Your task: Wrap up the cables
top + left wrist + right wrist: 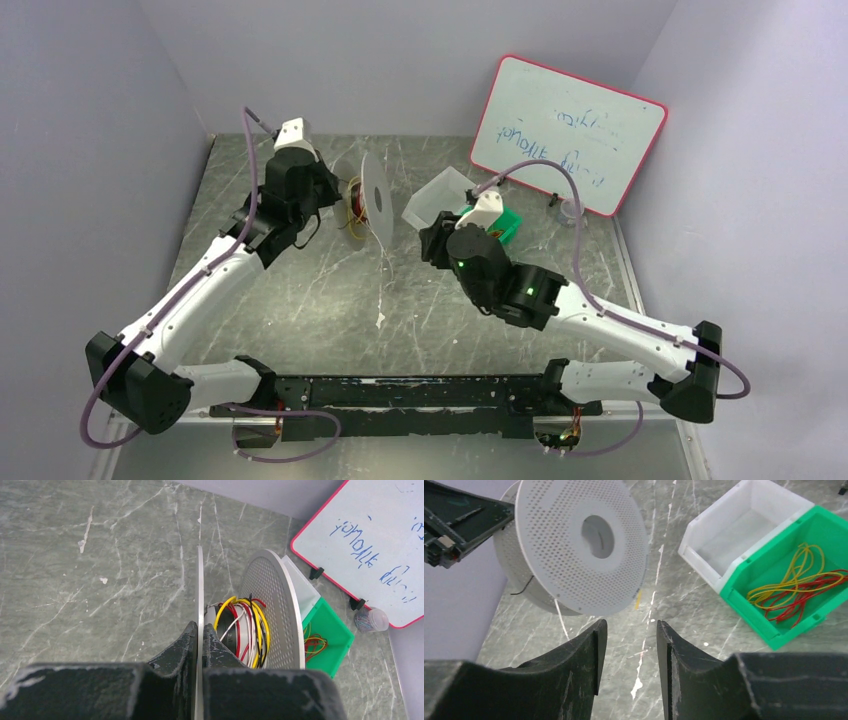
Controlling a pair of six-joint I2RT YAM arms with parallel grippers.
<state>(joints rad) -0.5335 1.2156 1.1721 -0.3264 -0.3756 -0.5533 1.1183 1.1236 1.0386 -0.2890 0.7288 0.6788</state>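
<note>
Soft, even light from overhead fills the grey-walled cell, leaving only faint shadows under the arms on the marbled table (pixel 300 300). From above, the whiteboard (pixel 570 130) glares bright, its writing smeared. In the wrist views the dark fingers of the left gripper (pixel 199 630) and right gripper (pixel 630 630) loom soft at the lens, while the white spool (pixel 569 555) nears washout and the cables (pixel 247 625) stay crisp in colour.

Green bin (pixel 754 623), white perforated spool (pixel 574 570), red-yellow cables (pixel 791 590)
</note>
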